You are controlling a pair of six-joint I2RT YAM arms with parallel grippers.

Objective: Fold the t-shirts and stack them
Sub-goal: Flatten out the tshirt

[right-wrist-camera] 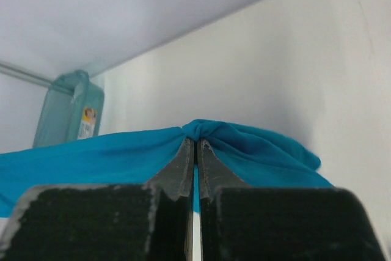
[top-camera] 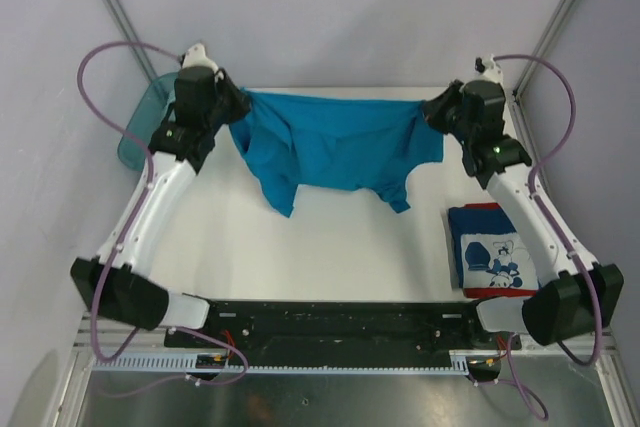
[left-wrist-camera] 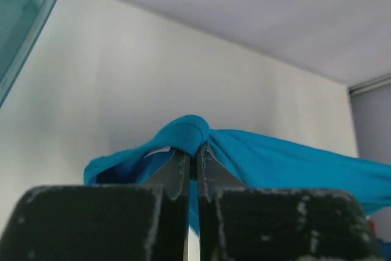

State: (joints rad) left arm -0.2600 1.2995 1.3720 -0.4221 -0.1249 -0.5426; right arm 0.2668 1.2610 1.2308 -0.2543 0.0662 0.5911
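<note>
**Plain teal-blue short-sleeved cloth t-shirt (top-camera: 335, 147) strung between both arms**

Pinched tight by the left gripper (left-wrist-camera: 194, 158) at one bunched edge and by the right gripper (right-wrist-camera: 195, 151) at the other. Stretched across the far side of the white table (top-camera: 330, 247), lower flaps drooping. Folded dark blue t-shirt with white cartoon print and red edge (top-camera: 495, 255) lying near the right arm. Translucent teal plastic bin (top-camera: 140, 132) at far left.

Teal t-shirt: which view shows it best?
Top external: the whole teal t-shirt shows, stretched between left gripper and right gripper. Each wrist view shows only the bunched corner it pinches and cloth trailing off.
</note>
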